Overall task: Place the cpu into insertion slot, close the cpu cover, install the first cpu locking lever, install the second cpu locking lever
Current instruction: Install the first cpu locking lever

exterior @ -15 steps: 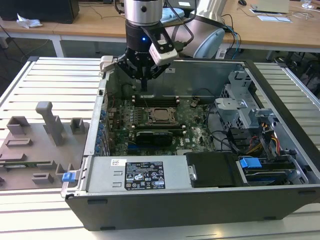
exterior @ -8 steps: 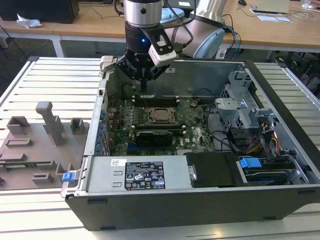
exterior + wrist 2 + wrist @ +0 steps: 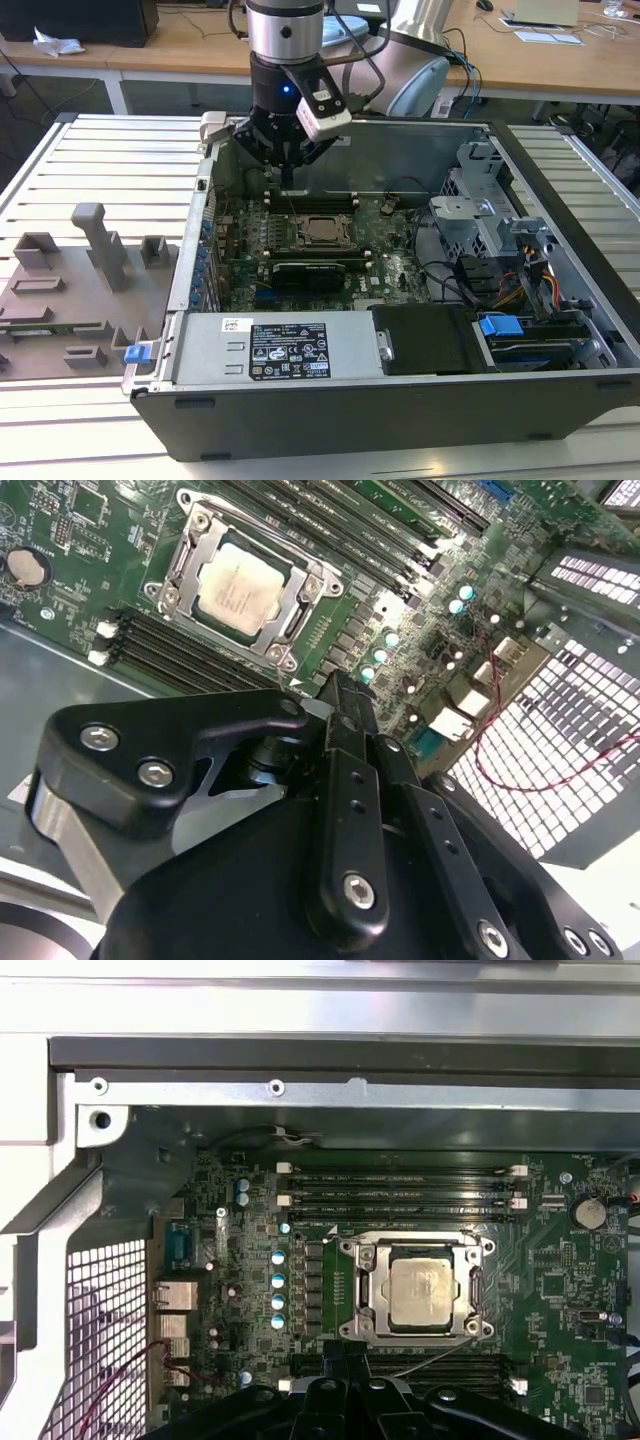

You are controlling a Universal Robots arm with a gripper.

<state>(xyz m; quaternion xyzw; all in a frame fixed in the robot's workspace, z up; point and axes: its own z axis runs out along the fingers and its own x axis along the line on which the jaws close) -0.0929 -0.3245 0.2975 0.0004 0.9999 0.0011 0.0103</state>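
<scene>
The jaws are clenched together with nothing between them: in the second wrist view the two black metal fingers meet at the tip of the gripper. In the exterior view the gripper hangs point-down over the long narrow black memory slots, on the far side of the socket and apart from it. In the first wrist view the gripper stands over the second bank of memory slots.

The small flat square cpu with its pale silvery-grey metal top lies seated in the square metal-rimmed insertion slot. The thin square metal cpu cover lies flat around it, so that the chip's top shows through the large window. In the first wrist view the cpu sits squarely within the cpu cover. I cannot tell whether the levers along the frame are latched.

Banks of memory slots run along two opposite sides of the socket, and a round silver coin battery sits near one corner of the green circuit board. The board lies on the floor of an open grey metal computer case, which rests on a ribbed white table. On the exterior view's left stands a grey tray of moulded fixtures.
</scene>
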